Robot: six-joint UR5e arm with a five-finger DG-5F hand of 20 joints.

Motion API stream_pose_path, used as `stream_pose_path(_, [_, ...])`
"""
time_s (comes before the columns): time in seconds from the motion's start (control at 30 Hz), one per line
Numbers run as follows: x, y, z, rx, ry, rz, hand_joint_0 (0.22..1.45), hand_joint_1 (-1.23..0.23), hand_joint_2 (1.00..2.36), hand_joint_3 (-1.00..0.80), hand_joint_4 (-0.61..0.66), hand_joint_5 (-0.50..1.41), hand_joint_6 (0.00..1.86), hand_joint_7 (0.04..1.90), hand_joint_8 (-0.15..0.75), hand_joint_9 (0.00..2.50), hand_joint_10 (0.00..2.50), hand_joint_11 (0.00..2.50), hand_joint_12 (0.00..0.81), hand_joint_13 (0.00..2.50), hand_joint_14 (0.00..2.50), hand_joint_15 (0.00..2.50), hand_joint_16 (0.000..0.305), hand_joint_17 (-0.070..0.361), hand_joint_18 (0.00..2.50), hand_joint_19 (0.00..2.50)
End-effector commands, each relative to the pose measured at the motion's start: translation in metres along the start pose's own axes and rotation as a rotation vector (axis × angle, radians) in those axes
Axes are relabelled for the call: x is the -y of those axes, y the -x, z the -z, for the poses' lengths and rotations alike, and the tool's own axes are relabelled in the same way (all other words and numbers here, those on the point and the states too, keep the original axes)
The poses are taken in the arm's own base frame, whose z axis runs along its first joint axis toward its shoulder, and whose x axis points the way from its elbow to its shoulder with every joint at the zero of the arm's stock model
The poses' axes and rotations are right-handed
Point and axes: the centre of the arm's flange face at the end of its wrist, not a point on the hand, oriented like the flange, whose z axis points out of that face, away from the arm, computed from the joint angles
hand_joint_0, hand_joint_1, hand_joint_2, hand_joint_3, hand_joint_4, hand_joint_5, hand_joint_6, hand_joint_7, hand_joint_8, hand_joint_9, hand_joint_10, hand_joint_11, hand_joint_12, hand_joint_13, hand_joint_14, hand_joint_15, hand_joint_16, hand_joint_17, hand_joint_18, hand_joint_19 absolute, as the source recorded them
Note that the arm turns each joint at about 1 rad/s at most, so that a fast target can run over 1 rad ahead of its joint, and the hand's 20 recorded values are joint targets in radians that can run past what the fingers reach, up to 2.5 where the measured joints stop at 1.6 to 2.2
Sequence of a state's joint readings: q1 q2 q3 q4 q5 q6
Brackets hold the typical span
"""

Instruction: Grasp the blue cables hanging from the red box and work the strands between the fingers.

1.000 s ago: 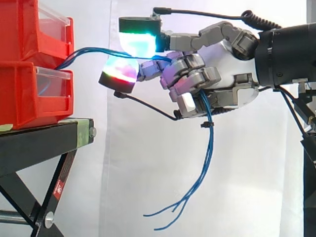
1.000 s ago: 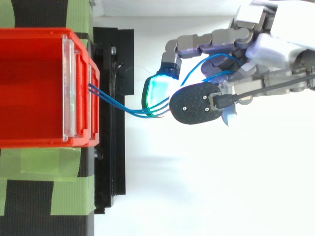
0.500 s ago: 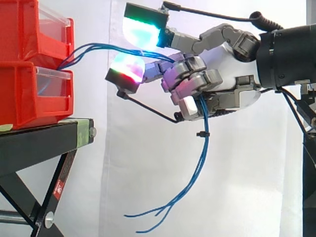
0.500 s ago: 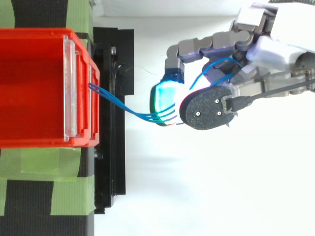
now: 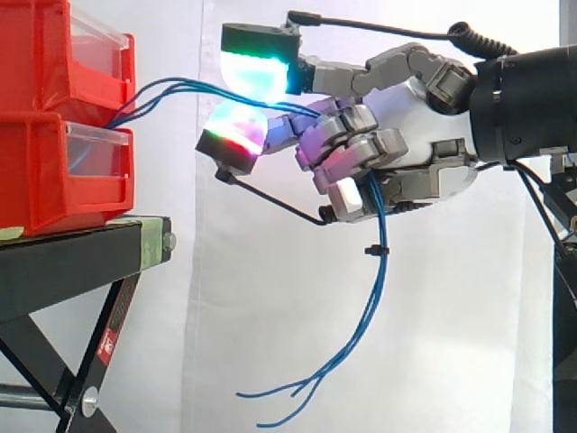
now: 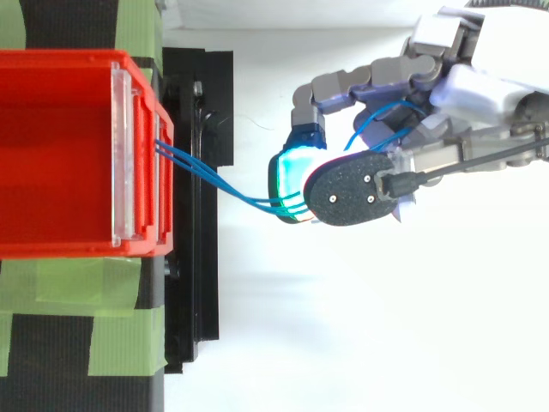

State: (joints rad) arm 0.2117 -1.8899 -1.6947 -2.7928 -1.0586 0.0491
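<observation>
- Sideways on, the hand (image 5: 415, 135) is clenched round the blue cables (image 5: 371, 280). They leave the front of the red box (image 5: 54, 63), arch across between two glowing pads (image 5: 252, 68), run through the curled fingers and hang loose below the palm.
- Likely the best way to work the strands is to roll the pads lightly against each other. The span to the box should stay slack so nothing is tugged out.
- Hard to make out here: the strands' path inside the curled fingers, and whether both pads actually touch them.
- From above, the cables (image 6: 223, 182) fan out of the red box (image 6: 51, 154) toward the hand (image 6: 480, 81), with a blue loop among the bent fingers.
- One pad's dark back (image 6: 347, 189) covers the meeting point, so I cannot tell how the strands are spread.
</observation>
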Motion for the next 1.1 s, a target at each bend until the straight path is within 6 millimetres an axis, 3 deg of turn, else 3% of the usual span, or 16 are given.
stream_pose_path(0.0, [0.0009, -0.0001, -0.0003, 0.000, -0.001, 0.000, 0.85, -0.70, 1.02, -0.38, 0.12, 0.53, 0.02, 1.47, 0.430, 0.95, 2.50, 2.50, 0.546, 1.37, 2.50, 1.51, 0.073, 0.164, 1.59, 0.40])
stream_pose_path(0.43, [0.0002, 0.0005, 0.0001, 0.005, -0.001, 0.000, 0.88, -0.73, 1.02, -0.15, 0.15, 0.46, 0.00, 1.43, 0.430, 0.95, 2.50, 2.50, 0.546, 1.37, 2.50, 1.51, 0.073, 0.164, 1.59, 0.40])
stream_pose_path(0.73, [0.0010, 0.0005, -0.0001, 0.005, -0.002, 0.001, 1.00, -0.74, 1.02, 0.02, 0.13, 0.46, 0.01, 1.44, 0.430, 0.95, 2.50, 2.50, 0.546, 1.37, 2.50, 1.51, 0.073, 0.164, 1.59, 0.40])
stream_pose_path(0.97, [0.0011, 0.0005, 0.0000, 0.005, -0.003, 0.002, 1.12, -0.74, 1.02, 0.08, 0.10, 0.46, 0.13, 1.42, 0.430, 0.95, 2.50, 2.50, 0.546, 1.37, 2.50, 1.51, 0.073, 0.164, 1.59, 0.40])
stream_pose_path(1.07, [0.0003, 0.0006, 0.0003, 0.005, -0.002, 0.006, 1.11, -0.74, 1.02, 0.12, 0.09, 0.44, 0.22, 1.41, 0.430, 0.95, 2.50, 2.50, 0.546, 1.37, 2.50, 1.51, 0.073, 0.164, 1.59, 0.40])
